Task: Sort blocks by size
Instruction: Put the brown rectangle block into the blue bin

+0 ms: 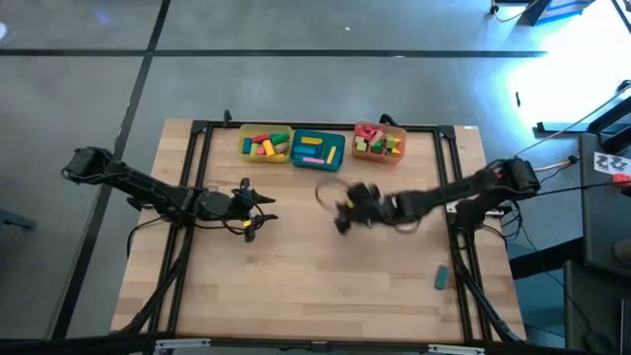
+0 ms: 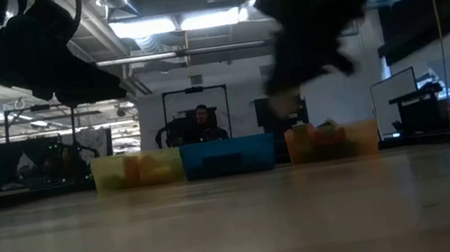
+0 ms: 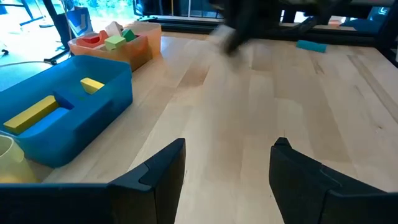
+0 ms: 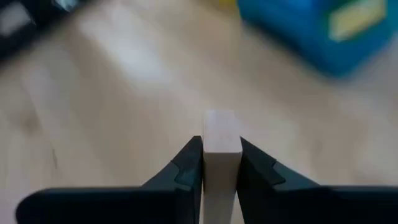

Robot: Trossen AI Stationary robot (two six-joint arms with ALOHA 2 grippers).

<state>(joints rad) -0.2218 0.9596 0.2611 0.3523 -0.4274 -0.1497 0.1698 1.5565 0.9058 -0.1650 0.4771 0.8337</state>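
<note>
High view: the pale wooden table (image 1: 325,286) carried three trays along its far edge, a yellow plastic tray (image 1: 266,144), a teal plastic tray (image 1: 317,148) and an orange plastic tray (image 1: 380,142), each with small coloured toy blocks inside. The left gripper (image 1: 258,208) sat left of centre, the right gripper (image 1: 345,209) just below the teal tray, blurred. A lone small teal block (image 1: 442,278) lay near the right table edge.

Low view: trays in a row, right arm dark and blurred above.

Left wrist view: left jaws stood wide, holding nothing, over bare wood.

Right wrist view: right jaws were clamped on a tan wooden bar block (image 4: 221,155), above the table near the teal tray.
</note>
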